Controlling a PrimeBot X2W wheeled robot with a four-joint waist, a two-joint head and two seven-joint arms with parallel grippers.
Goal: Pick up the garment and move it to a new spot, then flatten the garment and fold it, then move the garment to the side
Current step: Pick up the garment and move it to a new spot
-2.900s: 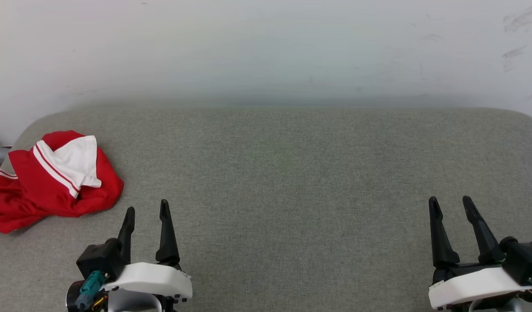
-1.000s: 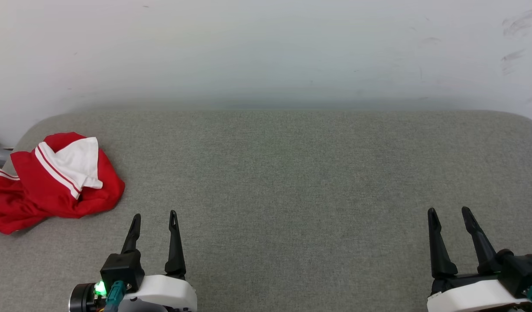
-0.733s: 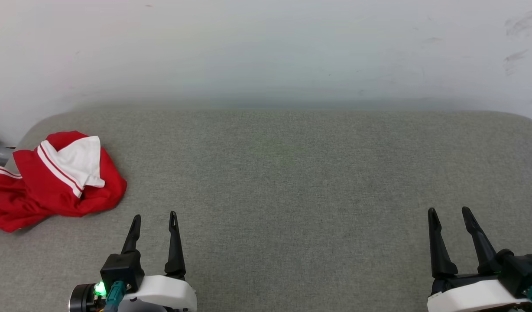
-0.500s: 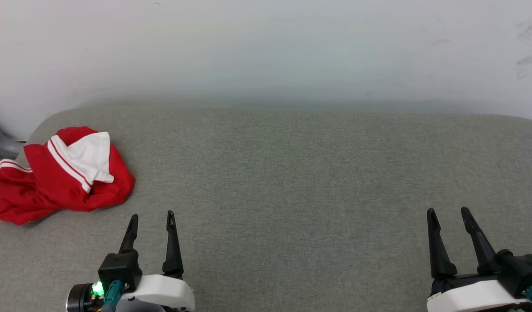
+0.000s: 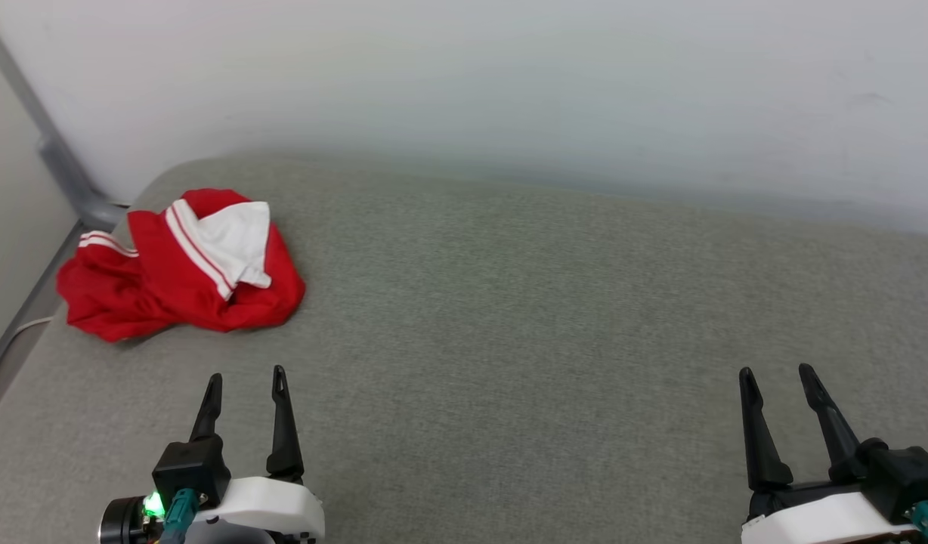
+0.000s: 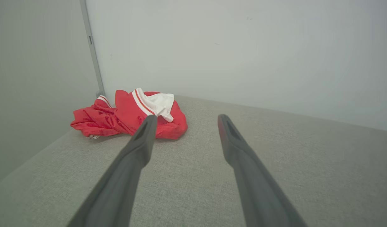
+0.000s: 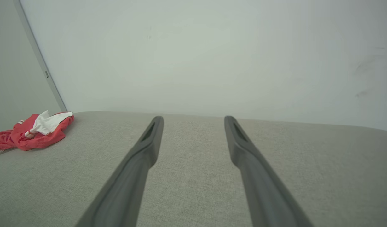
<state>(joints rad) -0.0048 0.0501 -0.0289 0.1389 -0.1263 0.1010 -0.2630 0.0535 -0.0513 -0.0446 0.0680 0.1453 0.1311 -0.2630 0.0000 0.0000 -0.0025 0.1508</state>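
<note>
Both gaping, empty, left end effector (image 5: 246,372), right end effector (image 5: 776,369), head view, garment (image 5: 158,261) crumpled beyond left

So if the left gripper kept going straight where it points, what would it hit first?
Probably the pale wall: it lies ahead of the open left gripper beyond the grey cushion, though depth is hard to judge.

Grey fabric surface (image 5: 509,317) against pale wall (image 5: 464,75); corner strip (image 5: 60,162), perhaps metal.

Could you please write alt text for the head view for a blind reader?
A crumpled red and white garment lies far left on a grey surface; left gripper and right gripper sit in front, jaws open, empty.
</note>
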